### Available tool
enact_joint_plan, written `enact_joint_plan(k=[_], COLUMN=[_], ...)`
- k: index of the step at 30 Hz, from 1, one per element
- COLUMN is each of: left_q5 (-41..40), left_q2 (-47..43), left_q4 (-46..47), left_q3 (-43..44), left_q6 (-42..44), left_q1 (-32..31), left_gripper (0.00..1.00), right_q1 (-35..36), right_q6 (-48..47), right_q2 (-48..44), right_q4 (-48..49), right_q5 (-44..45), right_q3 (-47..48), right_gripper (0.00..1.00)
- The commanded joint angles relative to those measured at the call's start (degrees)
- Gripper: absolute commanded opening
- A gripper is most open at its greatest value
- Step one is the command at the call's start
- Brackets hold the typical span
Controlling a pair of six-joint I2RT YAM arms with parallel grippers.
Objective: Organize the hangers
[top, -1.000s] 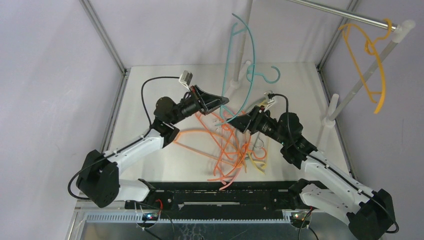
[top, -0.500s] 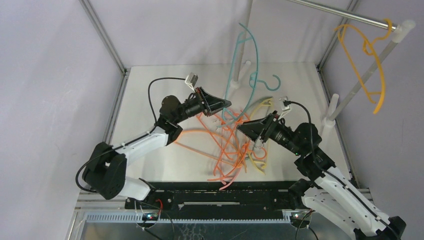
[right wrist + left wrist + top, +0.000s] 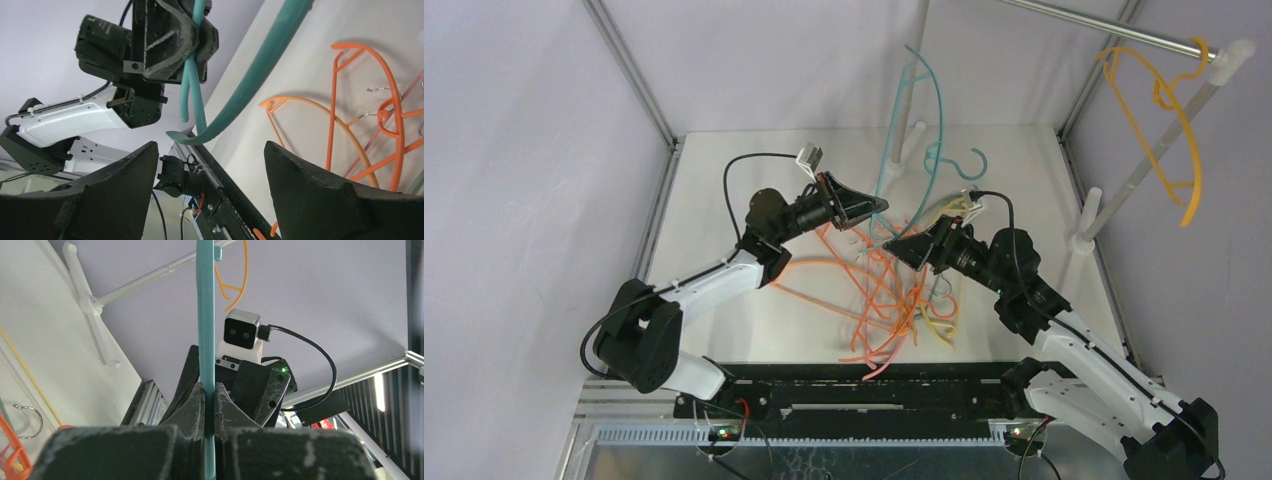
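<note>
Left gripper (image 3: 876, 208) is clamped tight on the lower end of a thin teal hanger (image 3: 935, 105). The hanger rises from the jaws in a long curved arc. Just right of it and lower, the right gripper (image 3: 210, 200) has its jaws wide apart and grips nothing. A teal bar crosses above its fingers without touching. Under both grippers is a tangled pile of orange hangers (image 3: 879, 290) lying flat on the table (image 3: 724, 180), with a yellow hanger (image 3: 939, 325) at its right edge. Far right of the right gripper, an orange-yellow hanger (image 3: 1169, 100) hangs from the steel rod (image 3: 1104, 25).

right gripper (image 3: 896, 249) wider, closer to teal hanger (image 3: 938, 108)
</note>
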Motion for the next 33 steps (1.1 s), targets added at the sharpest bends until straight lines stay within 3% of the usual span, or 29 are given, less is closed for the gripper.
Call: enact_joint_plan(k=[1,13,17,19,23,29,30,32,33], left_q5=[0.03,-0.51,-0.14,0.07,0.88,4.46,5.16,6.28,6.73], left_q2=[-2.46,-2.04,-1.8,-1.78,-1.7,-1.64,-1.66,-1.96,-2.28], left_q4=[3.6,4.11,4.3,4.83,6.01,4.63,4.22,3.64,2.7], left_q3=[1.81,1.52,1.49,1.09,-0.09,-2.84,-3.17,-3.87,-3.89], left_q6=[-0.34,-0.42,-0.8,-1.14,-1.85,-1.87,-1.71,-1.27,-0.5], left_q1=[0.34,0.34,0.19,-0.05,-0.28,-0.42,-0.26,0.32,0.77], left_gripper=[0.0,0.0,0.0,0.0,0.0,0.0,0.03,0.28,0.6], right_q1=[-1.2,-0.76,-0.06,-0.1,-0.44,0.15,0.28,0.37,0.28], right_q6=[2.02,6.7,6.91,7.0,7.2,5.04,4.23,1.79,0.44], right_q2=[0.07,7.99,10.58,11.87,14.41,12.78,11.88,9.64,8.54], right_q4=[7.33,19.04,20.7,21.87,24.23,19.92,17.0,9.96,6.74], right_q5=[-0.41,-3.77,-4.42,-5.17,-8.31,-6.68,-5.49,-2.57,-1.25], right_q3=[1.35,1.78,2.73,3.42,4.6,4.66,4.85,5.35,5.4], right_gripper=[0.85,0.84,0.78,0.63,0.03,0.0,0.0,0.0,0.0])
